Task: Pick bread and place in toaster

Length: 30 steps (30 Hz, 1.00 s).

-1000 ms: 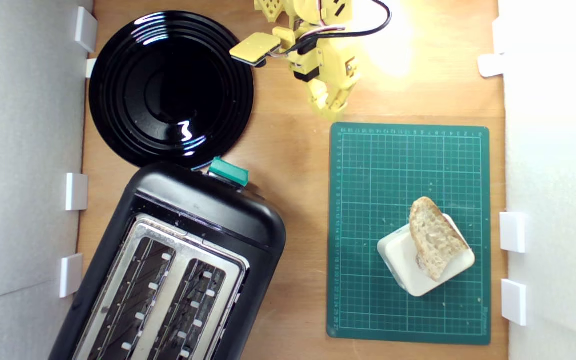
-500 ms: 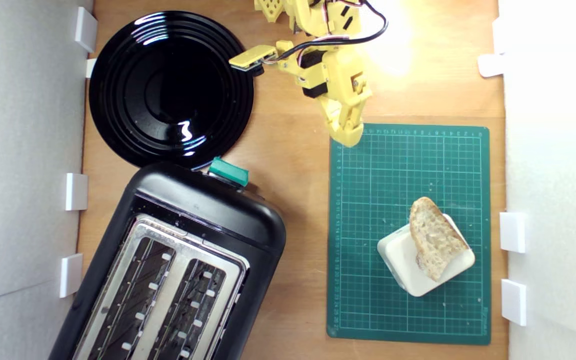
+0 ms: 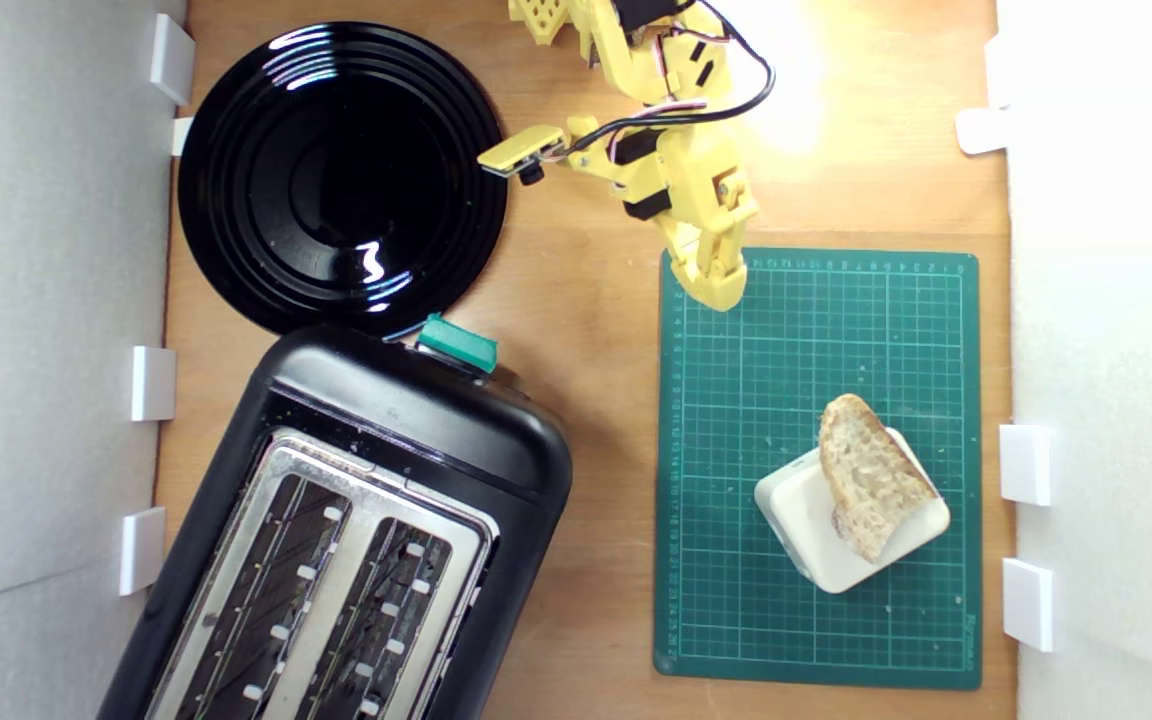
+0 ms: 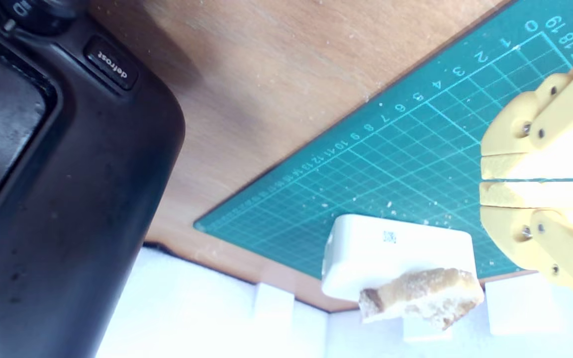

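The bread point(image 3: 870, 476), a pale porous slice with brown crust, lies tilted on a cream-white block point(image 3: 851, 525) on the green cutting mat point(image 3: 816, 330). In the wrist view the bread point(image 4: 421, 297) rests on the block's edge point(image 4: 396, 248). The black toaster point(image 3: 356, 520) with a silver two-slot top and a teal lever point(image 3: 456, 342) fills the exterior view's lower left. My yellow gripper point(image 3: 719, 290) is shut and empty over the mat's far left corner, well short of the bread. Its fingertips point(image 4: 485, 180) meet in the wrist view.
A round black plate point(image 3: 341, 175) sits at the exterior view's upper left, beside the arm. White foam walls with small white clips point(image 3: 1026, 463) line both sides. The toaster's side point(image 4: 67, 199) looms large in the wrist view. Bare wood point(image 3: 606, 400) lies between toaster and mat.
The arm has reached out from the back, carrying the shut gripper from the bare wood onto the mat's far left corner, nearer the bread. Bread and toaster have not moved.
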Tool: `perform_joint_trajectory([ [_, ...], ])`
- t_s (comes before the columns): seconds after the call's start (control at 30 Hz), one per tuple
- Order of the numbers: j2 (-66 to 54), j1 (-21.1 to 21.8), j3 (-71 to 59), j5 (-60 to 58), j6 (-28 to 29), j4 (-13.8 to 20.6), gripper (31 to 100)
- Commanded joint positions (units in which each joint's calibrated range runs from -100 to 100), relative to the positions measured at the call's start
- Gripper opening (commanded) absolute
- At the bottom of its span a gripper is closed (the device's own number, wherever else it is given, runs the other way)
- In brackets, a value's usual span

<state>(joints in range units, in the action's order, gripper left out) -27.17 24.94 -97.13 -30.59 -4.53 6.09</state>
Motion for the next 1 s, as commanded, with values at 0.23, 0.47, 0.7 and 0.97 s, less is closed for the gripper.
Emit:
perform_joint_trajectory([
  [0.23, 15.53, 1.49, 3.13, -24.10, 0.16, 0.53, 34.4],
  [0.47, 22.85, 4.07, 3.94, -33.66, -0.26, 0.53, 35.9],
  [0.7, 28.25, 4.15, 9.48, -34.17, 0.11, 0.44, 49.5],
  [0.97, 32.41, 4.31, 12.29, -34.17, 0.11, 0.44, 67.8],
])
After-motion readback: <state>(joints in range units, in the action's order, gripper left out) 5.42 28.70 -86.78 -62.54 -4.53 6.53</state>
